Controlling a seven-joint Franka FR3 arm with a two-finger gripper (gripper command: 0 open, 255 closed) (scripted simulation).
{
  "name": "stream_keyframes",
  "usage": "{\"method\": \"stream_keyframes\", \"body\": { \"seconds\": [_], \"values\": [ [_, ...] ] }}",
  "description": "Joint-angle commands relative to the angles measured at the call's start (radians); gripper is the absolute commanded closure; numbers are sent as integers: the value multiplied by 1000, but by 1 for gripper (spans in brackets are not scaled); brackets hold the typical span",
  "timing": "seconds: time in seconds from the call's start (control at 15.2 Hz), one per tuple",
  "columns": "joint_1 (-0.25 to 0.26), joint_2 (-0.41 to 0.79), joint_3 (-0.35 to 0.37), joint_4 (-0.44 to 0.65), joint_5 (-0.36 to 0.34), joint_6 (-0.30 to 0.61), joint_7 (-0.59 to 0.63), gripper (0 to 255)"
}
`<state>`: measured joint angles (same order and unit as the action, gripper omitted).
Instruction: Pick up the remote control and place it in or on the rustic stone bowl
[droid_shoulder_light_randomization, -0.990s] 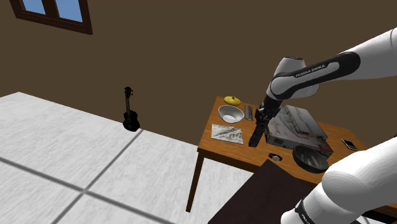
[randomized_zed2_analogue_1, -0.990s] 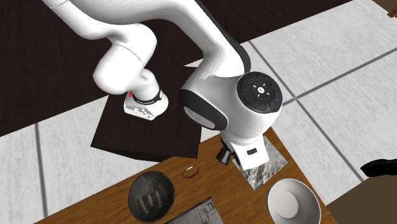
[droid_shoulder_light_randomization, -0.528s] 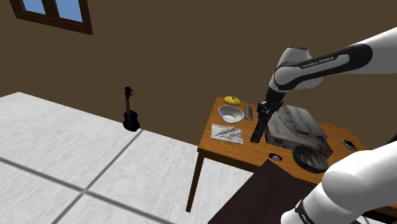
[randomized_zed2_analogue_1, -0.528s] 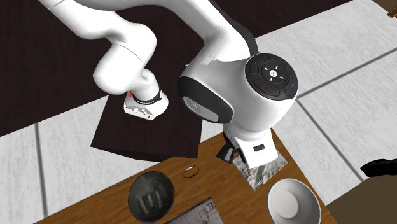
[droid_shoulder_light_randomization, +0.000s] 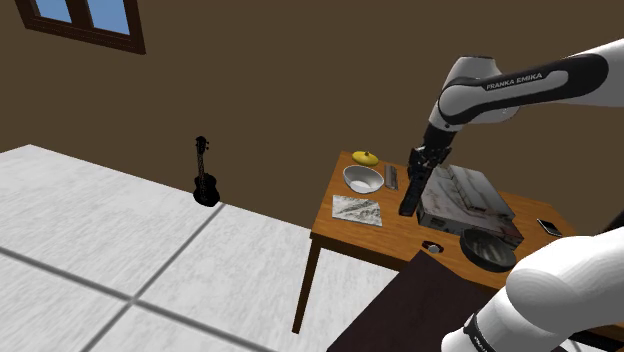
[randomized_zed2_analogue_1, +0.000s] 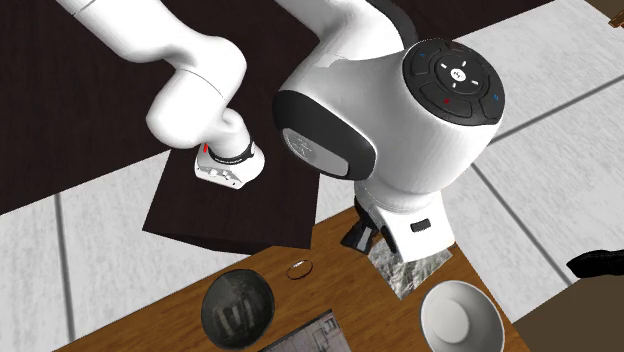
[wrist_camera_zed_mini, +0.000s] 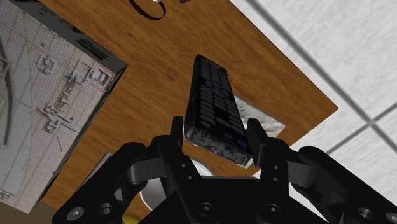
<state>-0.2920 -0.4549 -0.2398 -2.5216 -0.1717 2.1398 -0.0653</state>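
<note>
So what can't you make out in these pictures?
- Wrist view: the gripper covers most of the white bowl behind the remote.
- Second exterior view: the arm's big white joint hides most of the gripper and remote; the bottom edge cuts off the bowl.
- Shoulder view: the small dark item near the table's front edge is too small to name.

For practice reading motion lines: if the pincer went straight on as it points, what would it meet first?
Probably the bare wooden table, struck first by the far end of the remote the pincer clasps; depth unclear.
</note>
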Motion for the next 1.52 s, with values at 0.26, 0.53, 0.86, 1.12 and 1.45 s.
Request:
{"method": "stream_keyframes", "body": {
  "seconds": [0.26, 0.53, 0.86, 1.12, 1.45],
  "values": [
    [2, -25, 8, 60, 5, -85, -4, 255],
    [-47, -104, -49, 39, -34, -134, -86, 255],
    [-107, -179, -125, 40, -85, -195, -196, 255],
    [-152, -217, -190, 63, -126, -242, -288, 255],
    [-198, -236, -275, 118, -171, -294, -407, 255]
  ]
}}
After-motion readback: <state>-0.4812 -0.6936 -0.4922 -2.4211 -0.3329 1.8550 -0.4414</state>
